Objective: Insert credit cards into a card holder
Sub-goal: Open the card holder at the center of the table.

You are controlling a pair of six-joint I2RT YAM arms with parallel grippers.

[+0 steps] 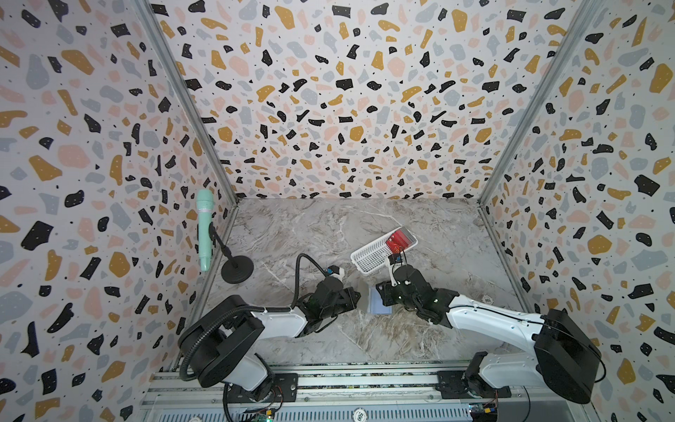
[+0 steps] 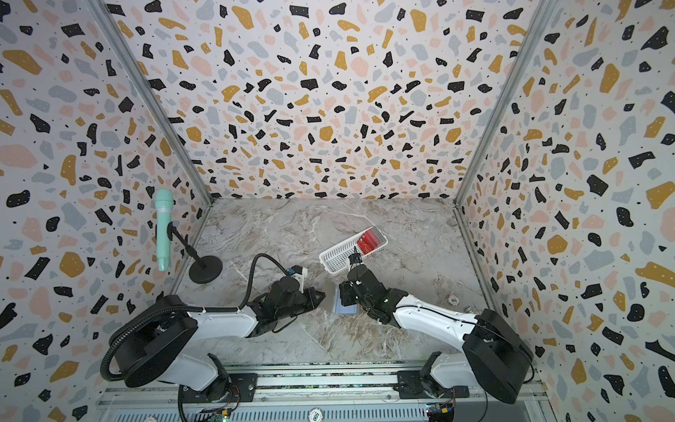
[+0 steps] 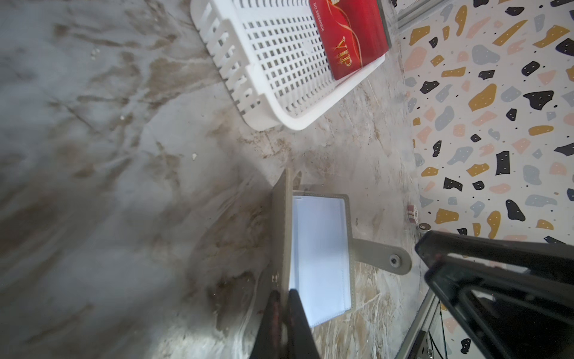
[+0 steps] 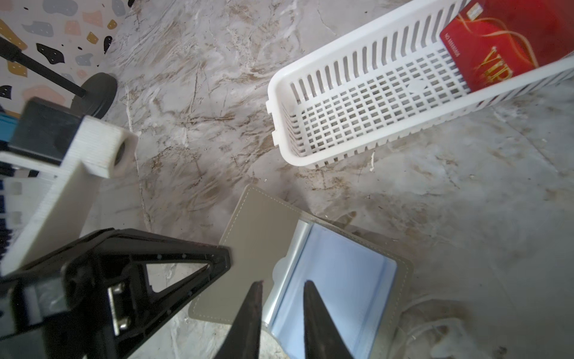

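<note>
l gripper [image 3: 284,293] shut on card holder [image 3: 320,255] cover, front-centre counter [image 1: 292,226]. r gripper [image 4: 282,284] part open over it, prob empty. basket [image 1: 369,255] w/ credit cards [image 1: 400,241] just behind; mic stand [image 1: 237,269] at left edge; back half open.

Card holder [image 1: 380,306]: one, table centre.
White perforated basket [image 1: 367,255]: one, 12 o'clock from card holder.
Red VIP card [image 1: 399,239]: one face showing in basket; more beneath, cannot tell.
Mint microphone [image 1: 204,226]: one, on one black stand [image 1: 237,270], 10 o'clock.
Grippers: two, left gripper [image 3: 284,295] and right gripper [image 4: 283,284].
</note>
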